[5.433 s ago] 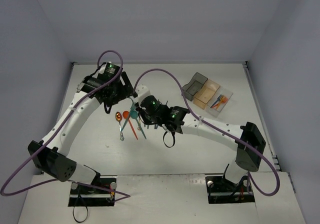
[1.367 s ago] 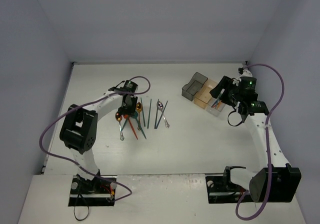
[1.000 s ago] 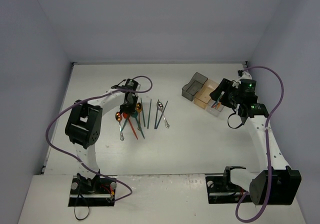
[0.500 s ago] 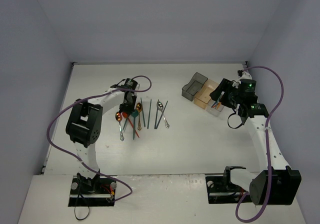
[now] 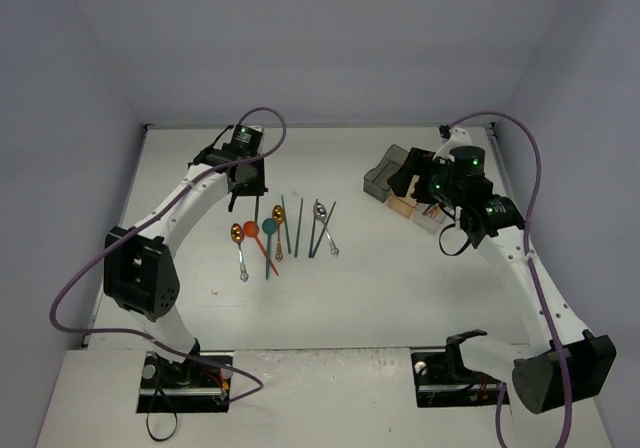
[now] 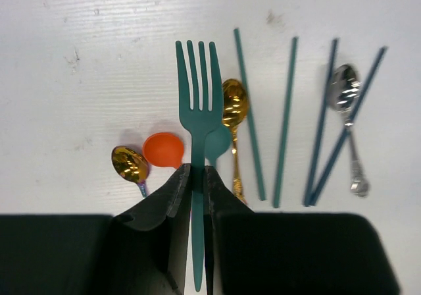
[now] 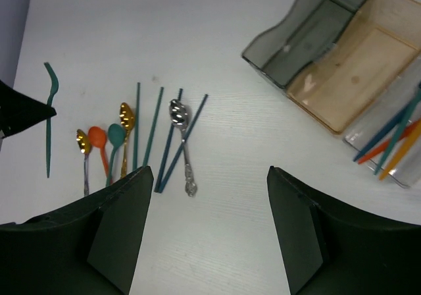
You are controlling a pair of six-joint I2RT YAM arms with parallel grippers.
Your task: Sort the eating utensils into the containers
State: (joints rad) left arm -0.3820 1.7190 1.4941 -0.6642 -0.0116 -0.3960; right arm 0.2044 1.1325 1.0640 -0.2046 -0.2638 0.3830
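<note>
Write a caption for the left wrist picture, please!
Left gripper holds a teal fork above spoons and thin teal sticks on the white table.

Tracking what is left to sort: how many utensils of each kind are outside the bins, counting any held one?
spoons: 5
slim sticks: 4
fork, held in the left gripper: 1
Total: 10

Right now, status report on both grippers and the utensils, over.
Left gripper shut on teal plastic fork, by handle. Right gripper open, empty. Spoons, teal rods unsorted; clear plastic bin partly filled. Nothing blocking.
</note>
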